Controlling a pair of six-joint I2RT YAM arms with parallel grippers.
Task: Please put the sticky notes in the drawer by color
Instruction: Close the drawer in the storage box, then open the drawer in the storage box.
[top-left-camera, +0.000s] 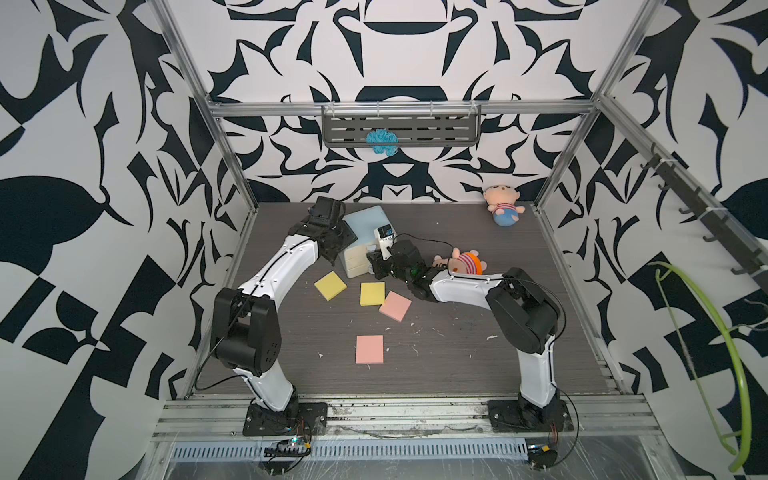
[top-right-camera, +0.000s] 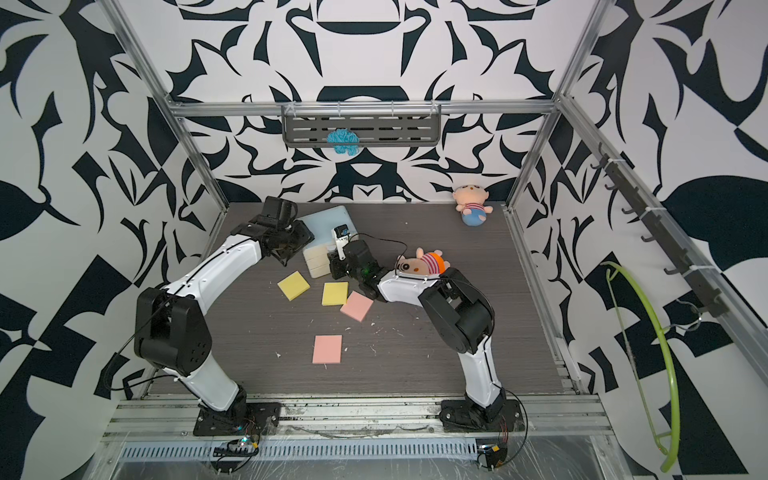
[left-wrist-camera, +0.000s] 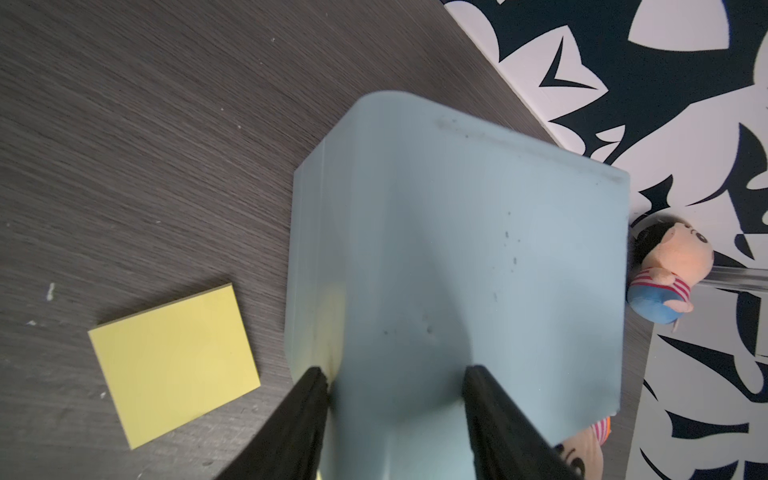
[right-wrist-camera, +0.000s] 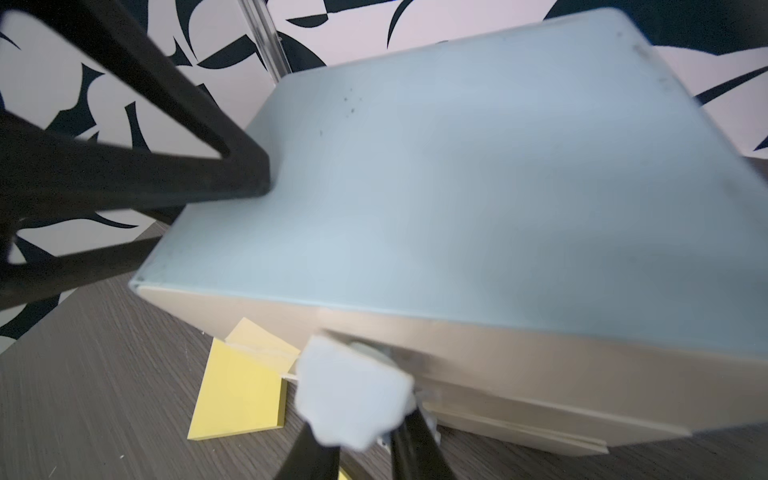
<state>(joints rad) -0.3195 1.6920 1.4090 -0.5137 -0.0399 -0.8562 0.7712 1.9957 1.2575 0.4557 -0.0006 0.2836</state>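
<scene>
Drawer stands right at both my claws. My left claw has its jaws apart, tips set against the drawer's blue top by its edge. My right claw is at the knob of the top front; my white pad hides most of it, and I cannot tell whether I am clamping it. A little nearer me than my right claw, away from the drawer, lies a yellow note with a pink note just beside it. A second yellow note lies nearer me than my left claw. Farthest from both claws, a second pink note lies alone.
</scene>
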